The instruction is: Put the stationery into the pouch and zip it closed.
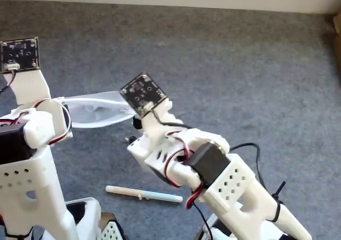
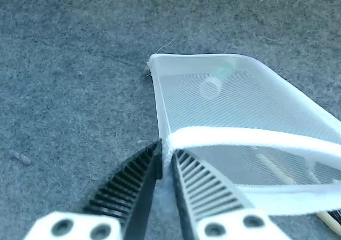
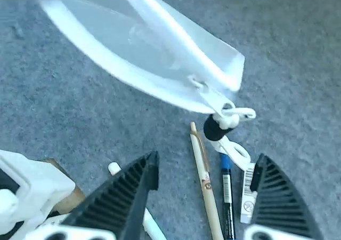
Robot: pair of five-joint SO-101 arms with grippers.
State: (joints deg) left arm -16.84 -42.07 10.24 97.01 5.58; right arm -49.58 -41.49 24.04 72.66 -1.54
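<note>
— Grey carpet (image 1: 240,64) under everything. Largest on it?
— White mesh pouch (image 2: 240,101), left of middle, mouth gaping. Left end pinched by left gripper (image 2: 165,156), fingers closed tight on the rim.
— And right gripper (image 3: 206,162)?
— Spread wide, gripping nothing. Hovering by the pouch's right end, over the zip pull (image 3: 226,114).
— Stationery?
— Clear tube (image 2: 213,85) already inside the pouch. Outside: white pen (image 1: 144,194) at the near edge, between the arm bases. Also tan pencil (image 3: 205,181) and dark pen (image 3: 228,208), side by side just near of the pull.
</note>
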